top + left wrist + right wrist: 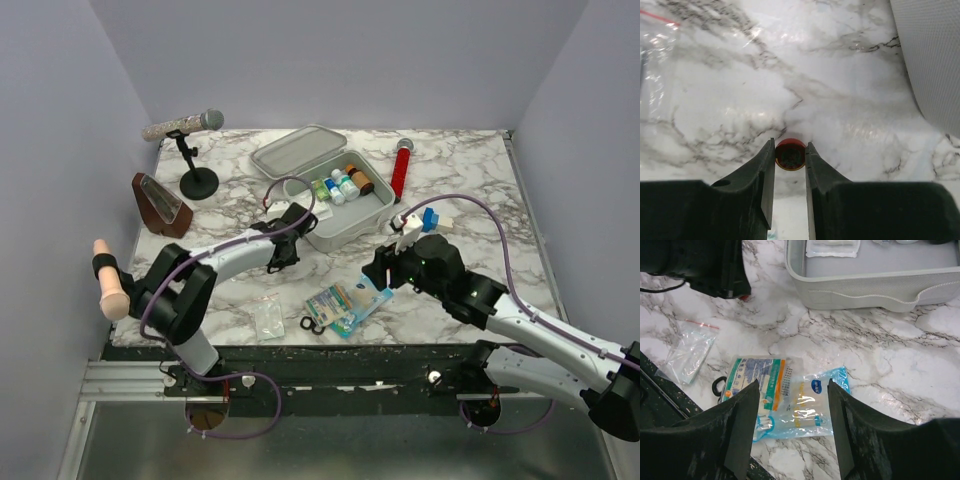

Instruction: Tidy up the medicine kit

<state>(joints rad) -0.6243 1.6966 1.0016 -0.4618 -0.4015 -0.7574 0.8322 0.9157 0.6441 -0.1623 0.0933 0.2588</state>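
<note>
The medicine kit (345, 222) stands open at mid-table, its lid (298, 150) laid back, with small bottles (338, 186) inside. Left of the kit, my left gripper (283, 252) is low on the table. In the left wrist view my left gripper (790, 150) is shut on a small red round tin (790, 155), both fingers touching its sides; the kit's wall (935, 60) rises at the right. My right gripper (792, 385) hangs open above a blue plastic packet (815, 400) and a green-orange packet (757, 377), touching neither. These packets (346, 305) lie in front of the kit (865, 287).
A red cylinder (402, 168) lies right of the kit. A microphone on a stand (190, 150) and a brown metronome (160, 205) are at the back left. A clear zip bag (268, 318) and a black ring (310, 323) lie near the front edge.
</note>
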